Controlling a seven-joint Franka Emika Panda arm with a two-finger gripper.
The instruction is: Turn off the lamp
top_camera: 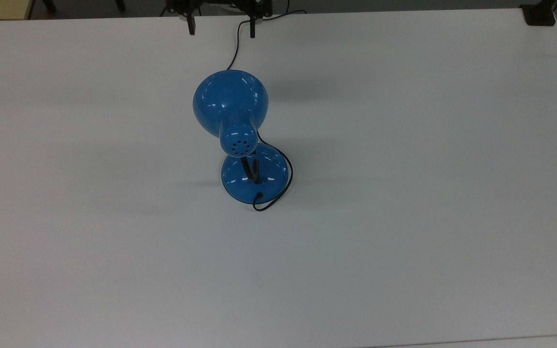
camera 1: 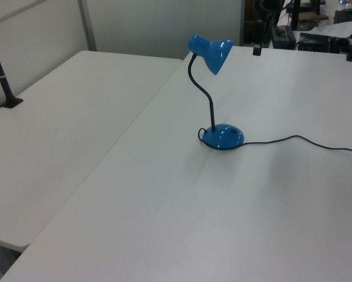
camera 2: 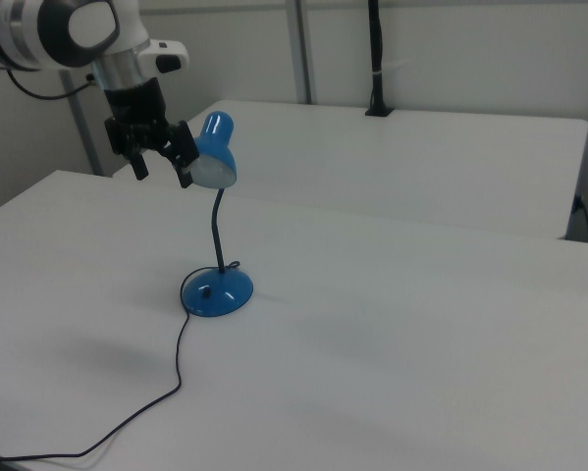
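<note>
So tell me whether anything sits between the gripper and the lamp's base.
Nothing separate on the table does. The gripper, open, hangs in the air beside the lamp, level with its shade. Only the lamp's own cord trails over the white table from the base.

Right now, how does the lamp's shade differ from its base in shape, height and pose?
The shade is bell-shaped with vent holes in its narrow end; the base is a low round dome. The shade sits high on the black bendy neck, while the base rests flat on the table. The shade tilts, its opening facing downward toward the open gripper; the base lies level. Both are glossy blue.
</note>
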